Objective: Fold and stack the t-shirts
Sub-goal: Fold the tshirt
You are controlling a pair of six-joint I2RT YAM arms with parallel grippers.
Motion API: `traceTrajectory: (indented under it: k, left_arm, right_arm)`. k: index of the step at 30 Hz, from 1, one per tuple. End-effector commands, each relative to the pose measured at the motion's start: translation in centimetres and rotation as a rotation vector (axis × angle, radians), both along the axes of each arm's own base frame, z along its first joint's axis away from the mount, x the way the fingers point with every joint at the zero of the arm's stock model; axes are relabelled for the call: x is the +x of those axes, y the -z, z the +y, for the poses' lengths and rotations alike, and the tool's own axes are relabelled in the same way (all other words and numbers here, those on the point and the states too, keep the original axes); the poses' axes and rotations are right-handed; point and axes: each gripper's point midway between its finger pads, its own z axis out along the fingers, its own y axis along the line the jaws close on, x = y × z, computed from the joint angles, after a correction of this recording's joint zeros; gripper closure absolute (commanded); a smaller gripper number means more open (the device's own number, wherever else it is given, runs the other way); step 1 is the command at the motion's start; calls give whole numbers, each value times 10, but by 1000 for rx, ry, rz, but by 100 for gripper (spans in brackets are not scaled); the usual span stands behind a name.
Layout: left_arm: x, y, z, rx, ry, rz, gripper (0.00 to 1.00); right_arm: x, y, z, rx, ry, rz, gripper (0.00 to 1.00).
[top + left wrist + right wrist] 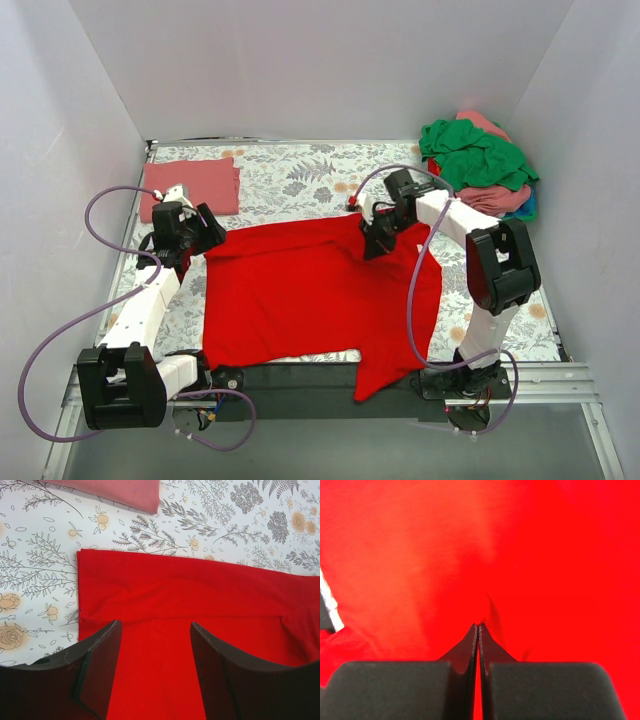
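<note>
A bright red t-shirt (300,290) (200,595) (470,555) lies spread across the middle of the table, with one corner hanging over the near edge. My left gripper (205,237) (155,625) hovers open over the shirt's far left corner, with a folded hem band just ahead of its fingers. My right gripper (372,245) (478,626) is shut, pinching the red cloth well inside the shirt, right of its middle, and small creases run out from its tips. A folded salmon-pink t-shirt (190,185) (115,490) lies flat at the back left. More t-shirts sit in a heap (480,165) at the back right, a green one on top.
The floral grey tablecloth (300,180) (40,580) covers the table. White walls close in the back and both sides. The heap at the back right sits close behind the right arm's elbow. A dark rail (300,378) runs along the near edge between the arm bases.
</note>
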Motion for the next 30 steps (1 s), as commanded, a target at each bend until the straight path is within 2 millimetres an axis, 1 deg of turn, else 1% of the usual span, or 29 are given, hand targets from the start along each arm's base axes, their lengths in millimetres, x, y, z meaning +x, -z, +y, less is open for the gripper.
traceTrajectory:
  k: [1, 2, 3, 4, 5, 6, 7, 9, 11, 13, 14, 16, 17, 19, 20, 21, 22, 23, 24, 25, 26, 27, 28, 29, 30]
  left_arm:
    - [0, -3, 0, 14, 7, -22, 44]
    - [0, -3, 0, 15, 8, -20, 44]
    - [0, -2, 0, 17, 7, -19, 44]
    - [0, -2, 1, 16, 5, -17, 44]
    - [0, -3, 0, 16, 6, -20, 44]
    - [0, -2, 1, 18, 5, -19, 44]
    - [0, -2, 1, 19, 1, -18, 44]
    - [0, -2, 2, 19, 0, -17, 44]
    - [-1, -1, 2, 21, -1, -14, 44]
    - [0, 0, 2, 19, -5, -12, 44]
    - [-1, 0, 2, 19, -4, -10, 44]
    - [0, 5, 1, 13, 2, 5, 44]
    - [0, 7, 1, 13, 0, 11, 44]
    - [2, 15, 1, 9, -9, 41, 44]
    - [2, 20, 1, 7, -12, 58, 44]
    - [5, 21, 5, 12, -34, 64, 44]
    - [6, 31, 8, 16, -50, 99, 45]
    - [9, 35, 10, 19, -69, 114, 45]
    - [13, 37, 17, 32, -107, 127, 46]
    - [14, 43, 17, 19, -119, 152, 47]
    - [15, 58, 17, 16, -123, 208, 51]
    - [18, 61, 17, 12, -130, 240, 59]
    - [17, 68, 17, 10, -129, 271, 63]
    - [15, 80, 17, 10, -134, 313, 68]
    - [15, 82, 18, 11, -135, 325, 70]
  right_arm:
    - [-51, 6, 15, -17, -172, 49, 99]
    - [-60, 11, 16, -42, -212, 57, 99]
    - [-76, 19, 24, -69, -285, 63, 97]
    - [-86, 23, 22, -103, -313, 82, 88]
    - [-95, 25, 27, -113, -348, 88, 81]
    - [-98, 24, 29, -112, -356, 91, 75]
    - [-98, 18, 34, -94, -363, 85, 66]
    - [-93, 5, 40, -71, -361, 62, 57]
    - [-81, -14, 45, -42, -342, 6, 55]
    - [-70, -26, 45, -29, -317, -29, 55]
    - [-55, -34, 40, -24, -269, -50, 55]
    - [-34, -39, 28, -30, -201, -69, 55]
    - [-9, -42, 13, -21, -106, -65, 56]
    - [18, -46, -6, 9, 4, -46, 57]
    - [38, -42, -29, 14, 102, -22, 57]
    - [51, -45, -37, 28, 142, -33, 57]
    - [59, -44, -45, 33, 176, -32, 58]
    - [68, -41, -59, 35, 218, -23, 58]
    - [72, -40, -62, 40, 235, -23, 58]
    - [74, -38, -64, 46, 246, -16, 58]
    - [75, -36, -68, 47, 260, -12, 58]
    - [76, -34, -69, 50, 274, -7, 58]
    - [75, -30, -68, 60, 278, 0, 58]
    - [74, -29, -68, 65, 278, 1, 58]
    - [72, -26, -67, 69, 276, 5, 58]
